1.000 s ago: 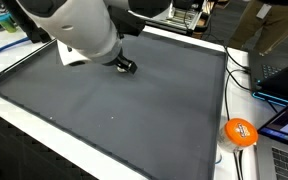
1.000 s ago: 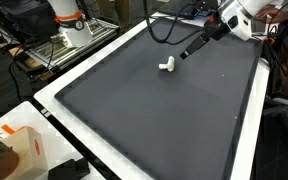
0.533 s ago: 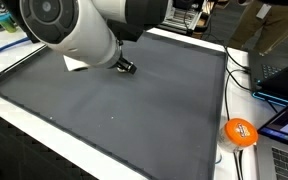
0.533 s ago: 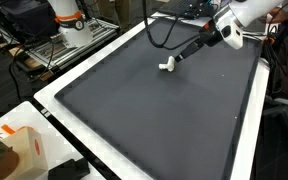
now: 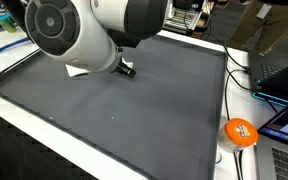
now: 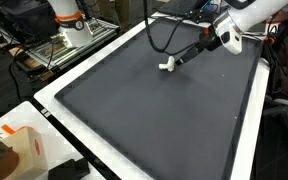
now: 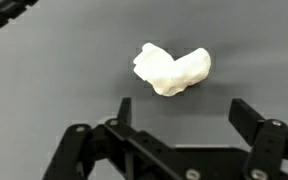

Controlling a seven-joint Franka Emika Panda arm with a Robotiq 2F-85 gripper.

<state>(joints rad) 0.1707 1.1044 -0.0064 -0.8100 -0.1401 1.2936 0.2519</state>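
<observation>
On the dark mat [image 6: 164, 120] that covers the tabletop [image 6: 46, 98], a small white lump [image 6: 166, 66] lies apart from every border, toward the mat's far half in an exterior view. In the wrist view the white lump [image 7: 172, 70] sits at 12 o'clock from the end effector [image 7: 184, 110], just beyond the tips and not touching them. The fingers [image 7: 124, 108] stand spread wide, with nothing between them.

In an exterior view the end effector [image 6: 181, 60] hangs at 2 o'clock of the lump, close beside it. Bare mat runs all round, widest toward 6 o'clock; the pale table edge frames it on each side.

A black cable [image 6: 156, 30] loops over the far edge at 11 o'clock from the lump. Only one exterior view shows the orange-lidded jar [image 5: 240, 132] off the mat at 4 o'clock; there the bulky arm [image 5: 79, 35] fills the foreground, and the end effector [image 5: 125, 68] peeks from beneath it.
</observation>
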